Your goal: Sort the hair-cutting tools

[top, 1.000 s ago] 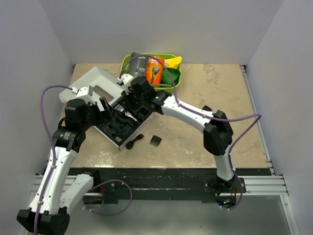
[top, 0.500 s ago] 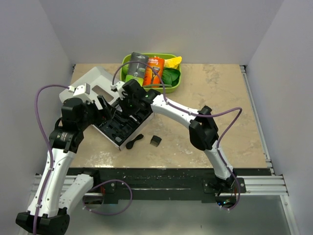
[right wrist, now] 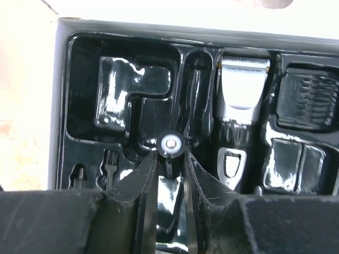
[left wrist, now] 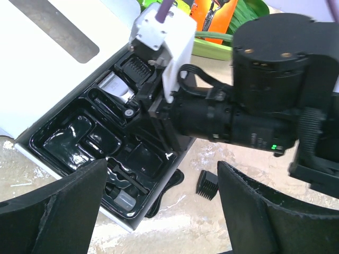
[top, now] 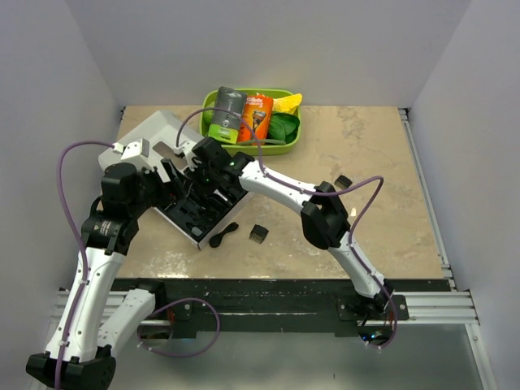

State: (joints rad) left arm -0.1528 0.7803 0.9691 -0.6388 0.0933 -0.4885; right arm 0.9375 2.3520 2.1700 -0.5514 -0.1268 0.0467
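The right gripper (right wrist: 170,157) is pinching a slim black tool (right wrist: 172,144) between its fingertips. The tool is seen end on, so only its round silver tip is showing (the body is hidden behind the fingers). It is hanging over the black moulded tray (right wrist: 85,69), in line with the narrow middle channel. I cannot tell whether it is touching the tray.

The hair clipper (right wrist: 241,100) is lying in the recess just right of that channel, its silver blade head toward the rim away from the wrist camera. A ribbed comb attachment (right wrist: 307,100) is sitting in the next recess over.

The left gripper (left wrist: 161,177) is hovering at the tray's other side, jaws spread wide and gripping nothing.

The guide comb (top: 259,234) and the small curved piece (top: 223,236) are lying on the table (top: 366,162) just beside the tray's near edge, close together but apart, with neither arm touching them.

The tray is sitting in a white box (top: 142,130) with its lid folded back. A green basket (top: 294,138) at the far edge is holding the orange razor package (top: 257,115) and the grey-and-green package (top: 226,112).
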